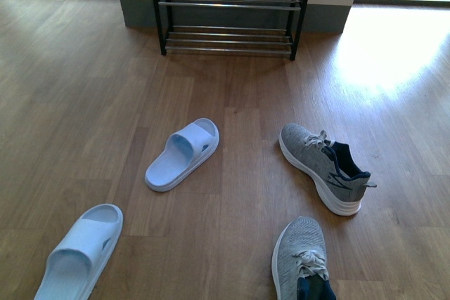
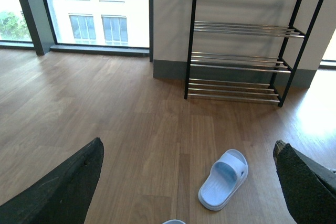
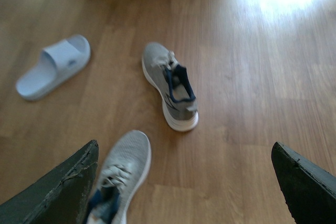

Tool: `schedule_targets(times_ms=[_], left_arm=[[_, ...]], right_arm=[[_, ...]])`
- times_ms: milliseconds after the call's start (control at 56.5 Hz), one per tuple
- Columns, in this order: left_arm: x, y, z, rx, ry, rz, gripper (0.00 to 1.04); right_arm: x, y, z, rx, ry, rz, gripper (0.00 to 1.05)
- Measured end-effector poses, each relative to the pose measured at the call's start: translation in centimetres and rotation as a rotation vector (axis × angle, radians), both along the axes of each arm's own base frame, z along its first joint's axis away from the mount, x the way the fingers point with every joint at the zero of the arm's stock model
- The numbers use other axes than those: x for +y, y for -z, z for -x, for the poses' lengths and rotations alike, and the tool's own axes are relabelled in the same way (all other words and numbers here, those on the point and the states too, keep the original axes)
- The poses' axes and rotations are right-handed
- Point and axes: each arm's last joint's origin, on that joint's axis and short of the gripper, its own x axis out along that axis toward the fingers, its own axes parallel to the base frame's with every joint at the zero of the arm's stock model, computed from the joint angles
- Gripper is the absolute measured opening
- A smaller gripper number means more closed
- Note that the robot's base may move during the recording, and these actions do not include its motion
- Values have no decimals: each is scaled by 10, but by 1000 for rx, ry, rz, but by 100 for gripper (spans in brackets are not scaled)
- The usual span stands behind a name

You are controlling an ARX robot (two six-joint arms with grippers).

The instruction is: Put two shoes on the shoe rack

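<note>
Neither arm shows in the front view.

Left arm: raised above the wooden floor [image 1: 232, 124] and aimed at the shoe rack [image 2: 241, 61]. Left fingers [image 2: 58, 187] are spread wide with nothing between them.

Right arm: wrist tipped down over the sneakers. Right fingers [image 3: 52, 192] are also spread wide and hold nothing. One of them overlaps the near sneaker's heel in the right wrist view; contact cannot be told.

Shoe rack [image 1: 228, 15]: far centre, against the wall, with black side frames and chrome bars. No shoes on the tiers in view.

Far sneaker [image 1: 325, 168]: on the floor right of centre, upright, toe toward the rack and angled left, well apart from the rack.

Near sneaker [image 1: 301, 258]: on the floor just near of the first, toe pointing far, heel cut by the frame edge. The two are close but not touching.

Two pale blue slides also lie on the floor: one at centre-left [image 1: 183, 154], one at near left [image 1: 81, 251].
</note>
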Motion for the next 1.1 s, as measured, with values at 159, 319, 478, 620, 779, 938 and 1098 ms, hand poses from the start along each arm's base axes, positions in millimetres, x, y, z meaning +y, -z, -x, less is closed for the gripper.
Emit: schedule_targets(times_ms=[159, 319, 478, 620, 779, 938, 1098], left_arm=[[0, 0, 0, 0, 0, 0, 95], [0, 0, 0, 0, 0, 0, 95], [0, 0, 0, 0, 0, 0, 95], [0, 0, 0, 0, 0, 0, 95], [0, 0, 0, 0, 0, 0, 95], [0, 0, 0, 0, 0, 0, 95], [0, 0, 0, 0, 0, 0, 95]], right_arm=[[-21, 47, -29, 201, -8, 39, 96], [-29, 104, -36, 416, -42, 46, 96], [-32, 157, -34, 598, -64, 32, 96], [-29, 187, -26, 722, -97, -37, 96], [-16, 204, -26, 783, -161, -252, 96], [-9, 216, -36, 795, -118, -323, 96], [-3, 226, -47, 791, -61, -383, 96]])
